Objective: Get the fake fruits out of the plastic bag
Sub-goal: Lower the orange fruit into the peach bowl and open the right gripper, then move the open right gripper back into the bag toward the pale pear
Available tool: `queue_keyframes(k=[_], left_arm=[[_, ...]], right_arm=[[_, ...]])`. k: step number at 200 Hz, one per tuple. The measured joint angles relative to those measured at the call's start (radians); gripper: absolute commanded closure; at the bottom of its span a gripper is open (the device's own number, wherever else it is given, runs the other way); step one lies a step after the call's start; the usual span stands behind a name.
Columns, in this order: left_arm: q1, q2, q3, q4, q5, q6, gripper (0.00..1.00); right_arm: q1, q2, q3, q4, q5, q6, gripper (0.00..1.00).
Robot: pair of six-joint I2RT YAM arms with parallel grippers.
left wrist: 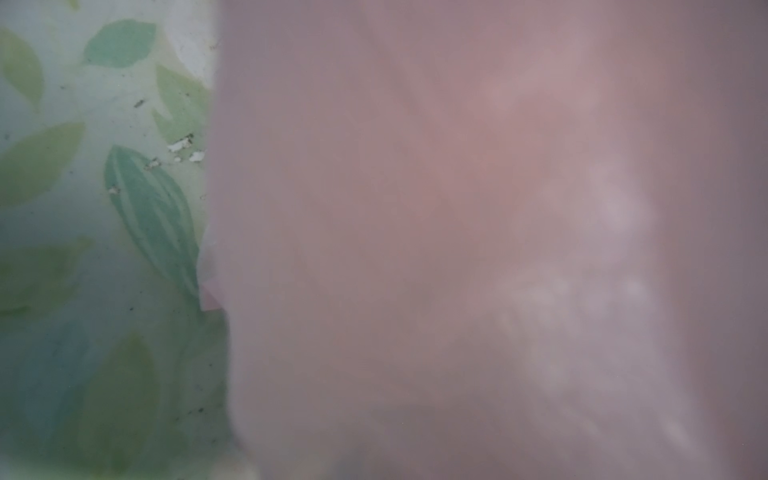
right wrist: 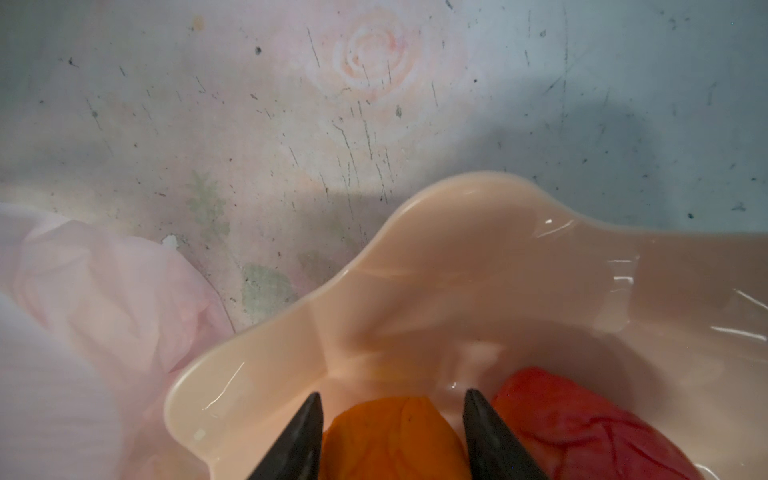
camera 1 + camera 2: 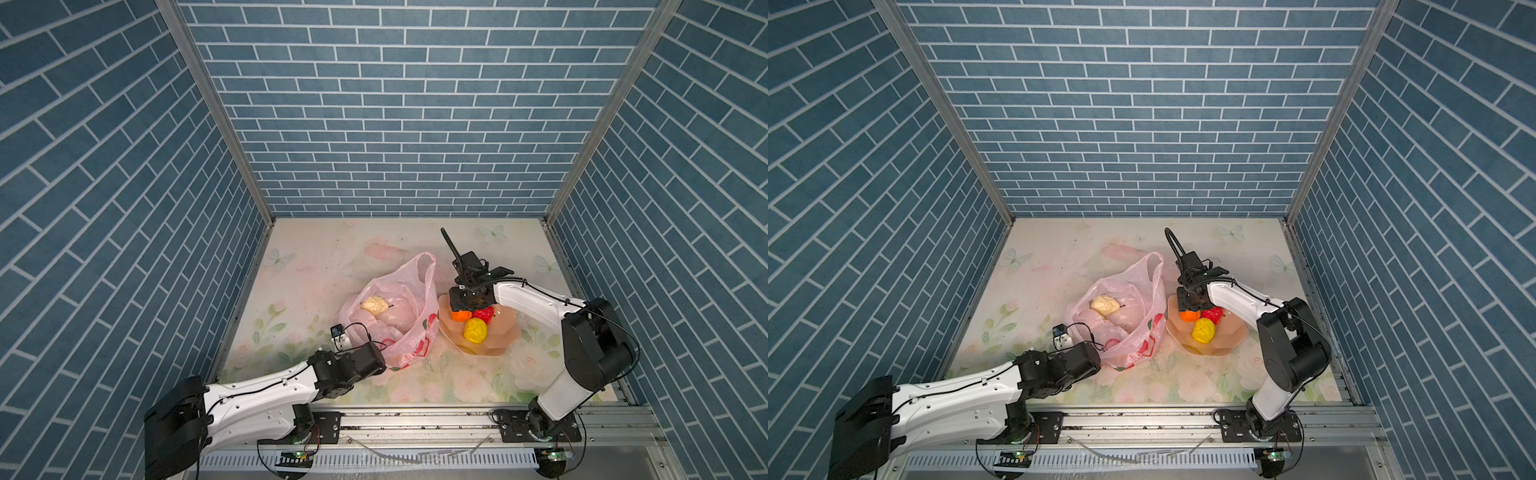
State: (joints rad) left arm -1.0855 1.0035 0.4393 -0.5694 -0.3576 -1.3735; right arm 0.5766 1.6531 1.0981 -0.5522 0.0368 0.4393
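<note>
The thin translucent pale-pink plastic bag (image 3: pixel 409 332) with red fruit prints lies on the floral-printed tabletop (image 3: pixel 332 257), just beside the peach-pink scalloped bowl (image 3: pixel 505 332). In both top views a cream-white bumpy toy fruit (image 3: pixel 375 307) sits in the bag's open mouth, and further rounded shapes show dimly through the film. A glossy orange ball (image 3: pixel 459 316), a red one (image 3: pixel 484 313) and a yellow one (image 3: pixel 475 330) lie in the bowl.

The right gripper (image 3: pixel 461 305) hangs over the bowl's far side. Only the right wrist view shows its black fingertips (image 2: pixel 309 415): they stand apart on either side of the orange ball (image 2: pixel 395 440), very close to it. Whether they press on it cannot be told. The red ball (image 2: pixel 582 428) lies right beside it.

The left gripper (image 3: pixel 380 363) reaches to the bag's near edge. Its fingers are hidden in the top views, and the left wrist view shows only blurred pink film (image 1: pixel 457 208) against leaf-printed tabletop (image 1: pixel 83 208). Its grip cannot be told.
</note>
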Motion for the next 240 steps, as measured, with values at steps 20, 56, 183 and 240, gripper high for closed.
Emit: queue_keyframes(k=[20, 56, 183, 240], left_arm=[[0.0, 0.0, 0.0, 0.0, 0.0, 0.0, 0.86], [0.0, 0.0, 0.0, -0.001, 0.0, 0.001, 0.85], [0.0, -0.018, 0.014, -0.028, -0.018, 0.013, 0.86], [0.0, -0.027, 0.036, -0.066, -0.048, 0.016, 0.85]], right_arm=[[0.0, 0.0, 0.0, -0.001, 0.0, -0.001, 0.4], [0.0, 0.0, 0.0, -0.006, 0.0, -0.002, 0.38], [0.149, -0.14, 0.189, -0.159, 0.05, 0.0, 0.53], [0.339, -0.138, 0.27, -0.154, 0.061, 0.016, 0.54]])
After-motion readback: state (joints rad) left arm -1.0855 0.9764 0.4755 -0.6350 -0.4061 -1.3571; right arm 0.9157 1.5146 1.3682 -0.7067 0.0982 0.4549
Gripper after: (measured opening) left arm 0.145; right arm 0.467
